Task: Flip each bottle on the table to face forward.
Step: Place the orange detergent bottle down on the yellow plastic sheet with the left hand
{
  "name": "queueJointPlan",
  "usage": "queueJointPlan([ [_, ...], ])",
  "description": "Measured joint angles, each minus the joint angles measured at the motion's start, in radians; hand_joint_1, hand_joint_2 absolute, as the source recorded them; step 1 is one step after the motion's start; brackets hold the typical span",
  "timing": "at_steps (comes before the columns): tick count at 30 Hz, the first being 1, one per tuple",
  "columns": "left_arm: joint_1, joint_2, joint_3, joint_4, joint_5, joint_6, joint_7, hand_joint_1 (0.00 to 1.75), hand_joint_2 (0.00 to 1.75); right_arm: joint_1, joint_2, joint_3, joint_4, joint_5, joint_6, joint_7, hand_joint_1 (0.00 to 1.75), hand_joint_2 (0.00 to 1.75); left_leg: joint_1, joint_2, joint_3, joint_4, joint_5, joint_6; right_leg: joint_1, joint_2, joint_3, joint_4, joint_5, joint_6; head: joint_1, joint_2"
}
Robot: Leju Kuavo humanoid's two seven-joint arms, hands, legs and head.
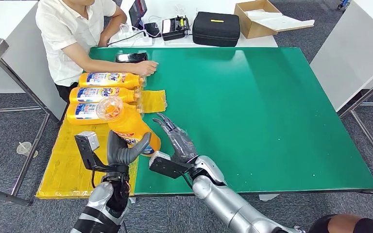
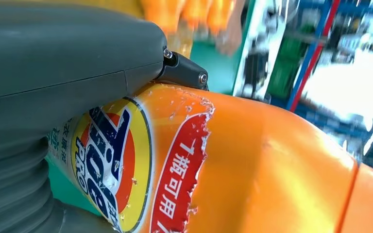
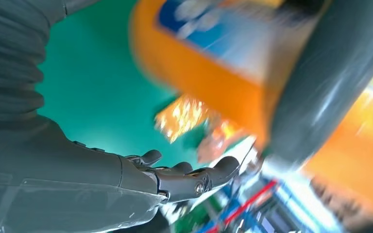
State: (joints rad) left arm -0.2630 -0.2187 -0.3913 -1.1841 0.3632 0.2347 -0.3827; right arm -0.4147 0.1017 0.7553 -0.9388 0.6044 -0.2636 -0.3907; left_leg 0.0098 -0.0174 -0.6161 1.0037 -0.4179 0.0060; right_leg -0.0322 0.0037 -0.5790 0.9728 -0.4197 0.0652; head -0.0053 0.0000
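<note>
My left hand (image 1: 122, 154) grips an orange detergent bottle (image 1: 127, 125) and holds it up off the table, its clear cap end tilted toward the camera. Up close, the bottle (image 2: 252, 165) shows a round Tide logo and a torn red label under my left hand (image 2: 63, 58). My right hand (image 1: 177, 141) hovers open just right of the bottle, fingers spread, touching nothing. The right wrist view has my right hand (image 3: 141, 179) beside the blurred bottle (image 3: 209, 68). Three more orange bottles (image 1: 108, 80) lie side by side at the table's left edge.
A person sits at the far left corner with a hand (image 1: 145, 68) resting on the green table (image 1: 272, 121) next to a phone (image 1: 131, 57). Yellow bags (image 1: 65, 170) cover the left strip. A black case (image 1: 216, 28) and a cardboard box (image 1: 257, 17) stand behind.
</note>
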Motion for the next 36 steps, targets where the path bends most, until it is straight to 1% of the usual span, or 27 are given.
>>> queueJointPlan([
  [4, -0.011, 0.011, 0.033, 0.014, -0.099, 0.114, -0.039, 1.75, 1.75, 0.021, -0.014, -0.023, 0.000, 0.073, -0.149, 0.036, 0.00, 1.75, 0.000, 0.000, 0.000, 0.000, 0.000, 0.000, 0.000, 0.000, 0.000, 0.000, 0.000, 0.000, 0.000, 0.000],
  [7, -0.013, 0.025, 0.061, 0.016, -0.198, 0.176, -0.048, 1.75, 1.75, 0.043, -0.033, -0.061, -0.001, 0.140, -0.225, 0.060, 0.00, 1.75, 0.000, 0.000, 0.000, 0.000, 0.000, 0.000, 0.000, 0.000, 0.000, 0.000, 0.000, 0.000, 0.000, 0.000],
  [14, -0.013, 0.046, 0.108, 0.016, -0.262, 0.201, -0.044, 1.75, 1.75, 0.080, -0.064, -0.126, -0.013, 0.192, -0.256, 0.076, 0.00, 1.75, 0.000, 0.000, 0.000, 0.000, 0.000, 0.000, 0.000, 0.000, 0.000, 0.000, 0.000, 0.000, 0.000, 0.000],
  [16, -0.014, 0.053, 0.117, 0.017, -0.325, 0.221, -0.029, 1.75, 1.75, 0.092, -0.068, -0.143, -0.023, 0.205, -0.257, 0.080, 0.00, 1.75, 0.000, 0.000, 0.000, 0.000, 0.000, 0.000, 0.000, 0.000, 0.000, 0.000, 0.000, 0.000, 0.000, 0.000],
  [18, -0.024, 0.071, 0.117, 0.027, -0.463, 0.233, 0.025, 1.75, 1.75, 0.106, -0.072, -0.163, -0.036, 0.213, -0.254, 0.074, 0.00, 1.75, 0.000, 0.000, 0.000, 0.000, 0.000, 0.000, 0.000, 0.000, 0.000, 0.000, 0.000, 0.000, 0.000, 0.000],
  [20, -0.048, 0.100, 0.109, 0.057, -0.644, 0.207, 0.095, 1.75, 1.75, 0.118, -0.075, -0.184, -0.049, 0.221, -0.239, 0.062, 0.00, 1.75, 0.000, 0.000, 0.000, 0.000, 0.000, 0.000, 0.000, 0.000, 0.000, 0.000, 0.000, 0.000, 0.000, 0.000],
  [22, -0.075, 0.125, 0.104, 0.095, -0.775, 0.160, 0.136, 1.75, 1.75, 0.126, -0.076, -0.203, -0.062, 0.228, -0.218, 0.051, 0.00, 1.75, 0.000, 0.000, 0.000, 0.000, 0.000, 0.000, 0.000, 0.000, 0.000, 0.000, 0.000, 0.000, 0.000, 0.000],
  [24, -0.094, 0.139, 0.103, 0.124, -0.825, 0.135, 0.151, 1.75, 1.75, 0.131, -0.076, -0.219, -0.072, 0.233, -0.205, 0.043, 0.00, 1.75, 0.000, 0.001, 0.000, 0.000, 0.000, -0.001, 0.000, 0.001, 0.000, 0.000, 0.000, 0.000, 0.000, 0.000],
  [29, -0.126, 0.160, 0.100, 0.169, -0.880, 0.103, 0.172, 1.75, 1.75, 0.136, -0.076, -0.240, -0.085, 0.237, -0.199, 0.036, 0.00, 1.75, 0.000, 0.000, 0.000, 0.000, 0.000, 0.000, 0.000, 0.000, 0.000, 0.000, 0.000, 0.000, 0.000, 0.000],
  [33, -0.168, 0.183, 0.078, 0.215, -1.016, 0.004, 0.211, 1.75, 1.75, 0.141, -0.073, -0.259, -0.094, 0.235, -0.181, 0.019, 0.00, 1.75, 0.000, 0.001, 0.000, 0.000, 0.000, -0.001, 0.000, 0.000, -0.001, 0.000, 0.000, 0.000, 0.000, 0.000],
  [36, -0.218, 0.207, 0.043, 0.256, -1.137, -0.096, 0.235, 1.75, 1.75, 0.146, -0.068, -0.272, -0.101, 0.223, -0.161, -0.003, 0.00, 1.75, 0.000, 0.001, 0.000, 0.000, 0.000, -0.001, 0.000, 0.000, -0.001, 0.000, 0.000, 0.000, 0.000, 0.000],
])
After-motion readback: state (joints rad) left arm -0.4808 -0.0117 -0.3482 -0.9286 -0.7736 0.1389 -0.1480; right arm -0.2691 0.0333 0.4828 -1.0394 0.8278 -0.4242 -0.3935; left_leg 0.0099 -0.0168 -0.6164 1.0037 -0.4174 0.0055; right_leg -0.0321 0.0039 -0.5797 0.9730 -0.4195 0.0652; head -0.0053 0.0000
